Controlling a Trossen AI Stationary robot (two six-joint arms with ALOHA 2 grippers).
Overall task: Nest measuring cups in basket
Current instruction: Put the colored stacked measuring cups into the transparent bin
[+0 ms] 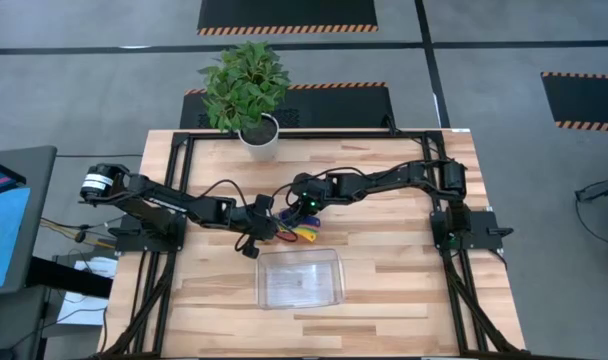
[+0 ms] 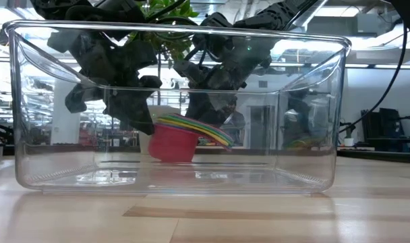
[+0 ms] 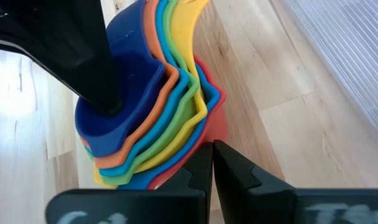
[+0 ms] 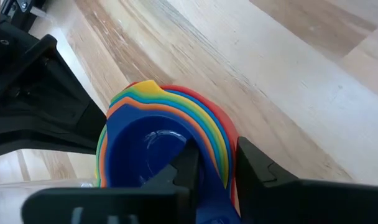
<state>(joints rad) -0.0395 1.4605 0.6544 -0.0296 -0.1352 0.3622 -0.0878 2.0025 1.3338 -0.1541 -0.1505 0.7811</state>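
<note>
Nearest the low camera, the basket (image 2: 174, 172) fills the frame: clear smooth plastic with rounded corners, standing on the pale wood table (image 2: 205, 216). In the high view it sits at lower centre (image 1: 300, 277), a shallow rectangle.

Just behind it, seen through its walls, the measuring cups (image 2: 185, 135) are nested in one stack on the table, outside the basket; the red outer cup shows below fanned rims of yellow, green, blue and orange. In the high view the stack (image 1: 302, 234) lies just above the basket's upper edge.

The right gripper (image 4: 217, 163) straddles the stack's layered rim, one finger inside the glossy dark blue inner cup, the other outside, jaws narrowed on the cup walls. The left gripper (image 3: 212, 165) sits against the stack's red side with fingers pressed together, holding nothing.

Farther back, at upper centre of the high view, a leafy plant in a white pot (image 1: 258, 138) stands at the table's far edge.
</note>
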